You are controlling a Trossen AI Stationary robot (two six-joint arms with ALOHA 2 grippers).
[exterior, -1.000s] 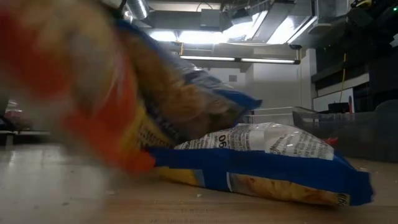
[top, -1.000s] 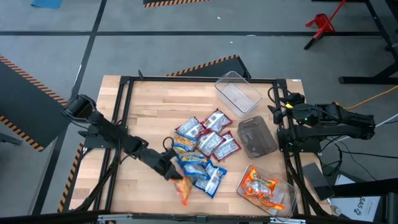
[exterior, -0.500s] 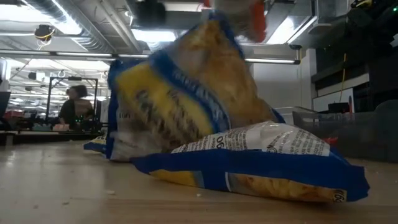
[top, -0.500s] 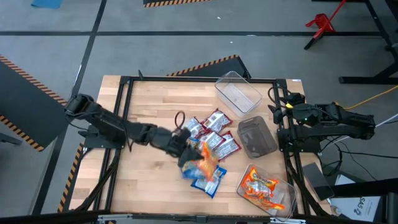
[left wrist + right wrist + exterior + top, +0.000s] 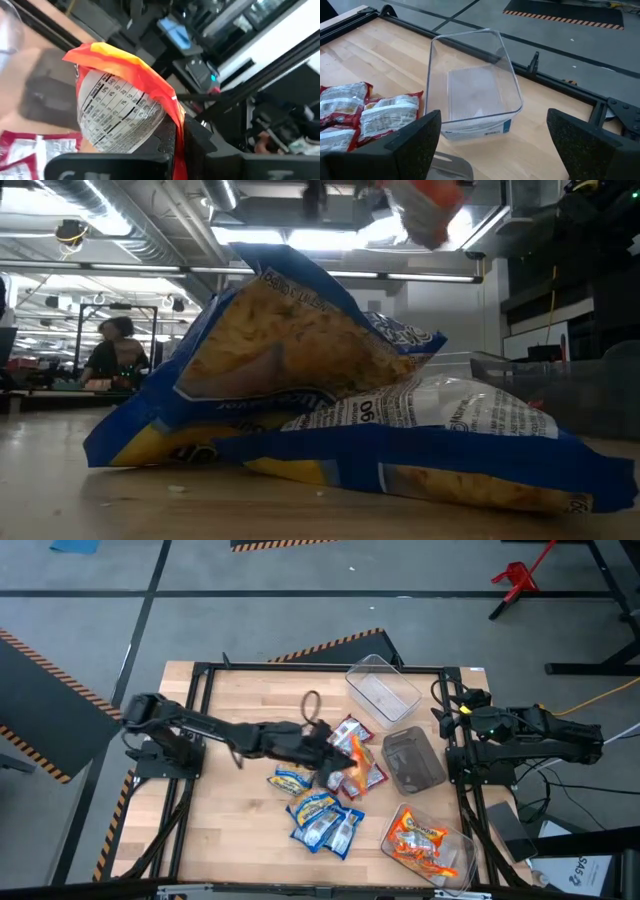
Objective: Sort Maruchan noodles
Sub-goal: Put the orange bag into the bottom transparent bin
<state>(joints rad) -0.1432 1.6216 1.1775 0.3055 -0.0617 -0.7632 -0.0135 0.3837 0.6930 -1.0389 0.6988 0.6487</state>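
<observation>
My left gripper is shut on an orange noodle packet, held in the air over the pile, next to the dark grey tub. In the low view the packet hangs high above the table. Red packets lie flat at the pile's far side, and several blue-and-yellow packets lie nearer. One blue packet leans on another. My right gripper waits open at the table's right edge, facing an empty clear tub. My left gripper pinches the orange packet by its crimped edge seam between the two fingers. It comes roughly level from the table's left. The packet sticks out beyond the fingertips with its white printed back showing, lifted clear of everything.
A clear tub at the near right holds orange packets. The empty clear tub stands at the far right. Bare wood lies left of the pile. A person sits in the room beyond the table.
My left gripper has risen from the pile's near side and swung toward the far right, rolling as it went, and has carried the orange packet up over the pile toward the dark grey tub. A blue packet was stirred up and now leans on another.
</observation>
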